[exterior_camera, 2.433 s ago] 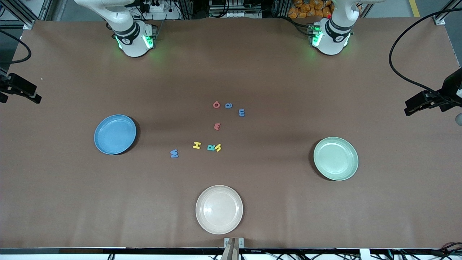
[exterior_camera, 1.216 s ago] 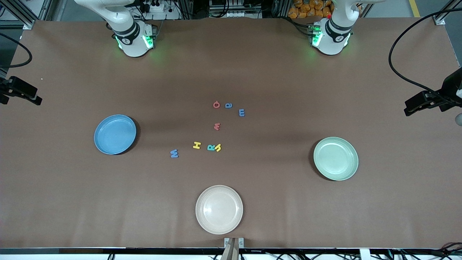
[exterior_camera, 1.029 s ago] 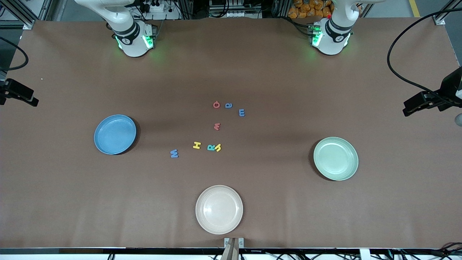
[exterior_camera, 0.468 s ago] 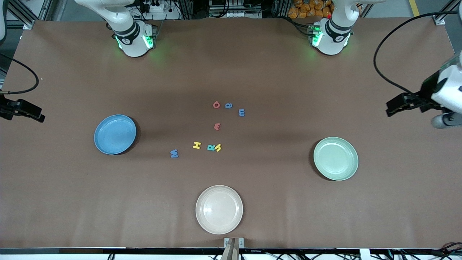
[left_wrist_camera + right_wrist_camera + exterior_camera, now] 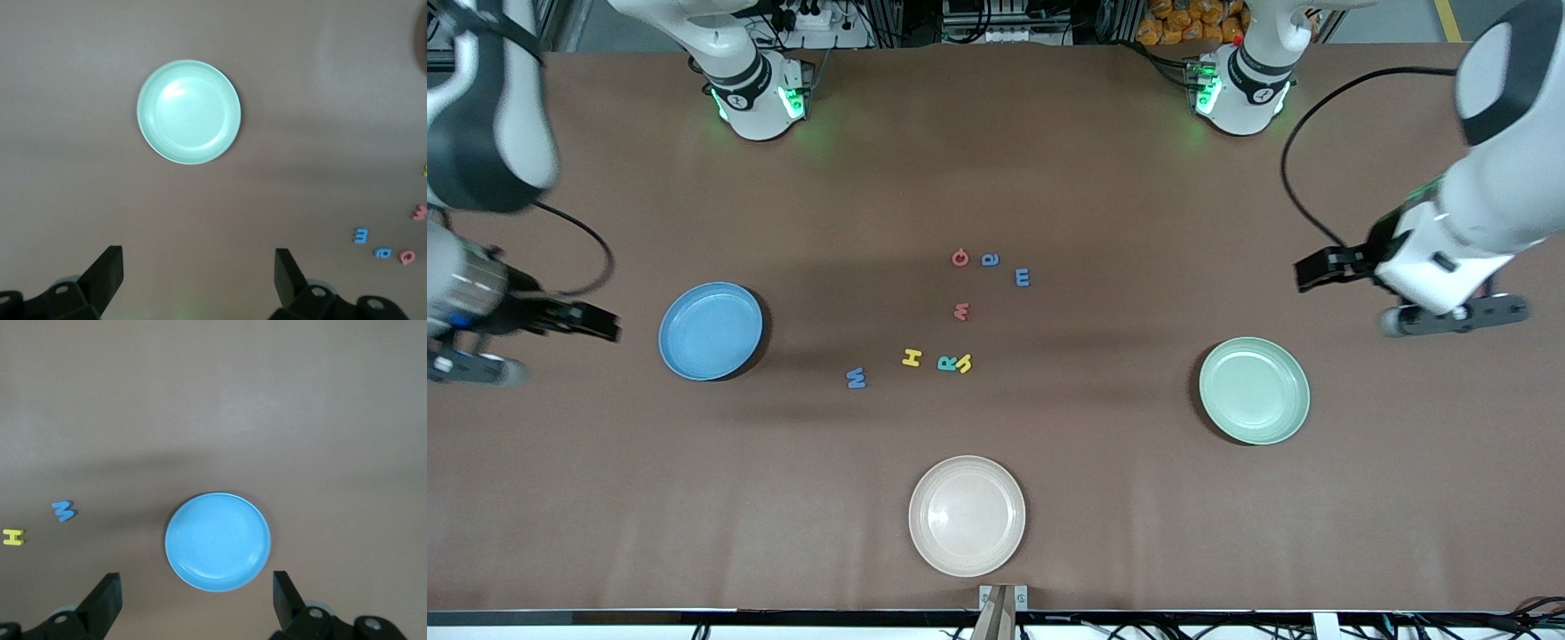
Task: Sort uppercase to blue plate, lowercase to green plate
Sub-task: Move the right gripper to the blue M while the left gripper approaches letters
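Note:
Mid-table lie the uppercase letters: red Q point(image 5: 959, 258), yellow H point(image 5: 911, 357), teal R point(image 5: 947, 363) and blue W point(image 5: 856, 378). Among them are the lowercase ones: blue a point(image 5: 990, 260), blue m point(image 5: 1023, 277), red m point(image 5: 961, 311) and yellow h point(image 5: 965, 363), which touches the R. The blue plate point(image 5: 711, 331) sits toward the right arm's end and the green plate point(image 5: 1254, 389) toward the left arm's end. My right gripper point(image 5: 197, 600) hangs open and empty over bare table beside the blue plate point(image 5: 218, 541). My left gripper point(image 5: 199, 280) hangs open and empty beside the green plate point(image 5: 189, 111).
A cream plate point(image 5: 967, 515) sits near the front edge, nearer the camera than the letters. Both arm bases stand along the back edge. A black cable loops from each wrist above the table.
Both arms have swung in from the table's ends toward the plates, the left toward the green plate and the right toward the blue plate. Letters and plates have not moved.

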`<state>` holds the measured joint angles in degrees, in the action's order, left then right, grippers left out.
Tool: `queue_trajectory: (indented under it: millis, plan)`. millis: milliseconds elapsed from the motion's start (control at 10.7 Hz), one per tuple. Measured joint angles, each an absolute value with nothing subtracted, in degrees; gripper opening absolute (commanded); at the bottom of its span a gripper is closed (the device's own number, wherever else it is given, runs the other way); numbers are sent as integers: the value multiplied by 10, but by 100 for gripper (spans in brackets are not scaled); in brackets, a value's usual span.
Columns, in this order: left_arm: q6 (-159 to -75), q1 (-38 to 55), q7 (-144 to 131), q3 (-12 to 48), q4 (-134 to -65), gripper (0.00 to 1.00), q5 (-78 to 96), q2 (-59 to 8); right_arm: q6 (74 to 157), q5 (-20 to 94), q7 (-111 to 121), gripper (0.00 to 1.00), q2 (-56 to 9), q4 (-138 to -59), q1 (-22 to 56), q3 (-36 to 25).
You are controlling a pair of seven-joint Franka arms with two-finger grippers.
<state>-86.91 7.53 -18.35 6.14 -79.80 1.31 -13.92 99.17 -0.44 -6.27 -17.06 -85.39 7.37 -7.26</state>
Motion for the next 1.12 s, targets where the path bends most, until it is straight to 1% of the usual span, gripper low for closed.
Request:
queue_trajectory:
  millis: [281, 468, 749, 936, 1123]
  plan:
    - [-888, 99, -202, 64, -808, 100, 17, -158, 1034, -4, -120, 100, -212, -853, 90, -72]
    - [-908, 102, -202, 64, -822, 100, 17, -164, 1039, -4, -151, 100, -235, -854, 108, -72]
    - [-920, 101, -202, 63, -838, 100, 17, -166, 1057, -2, -168, 100, -254, -854, 119, -72]
    - [-929, 100, -202, 63, -854, 100, 17, -166, 1080, 21, -200, 100, -267, -854, 123, -71]
    - [-986, 110, -197, 62, -890, 100, 17, -164, 1088, 47, -232, 100, -276, -854, 123, -71]
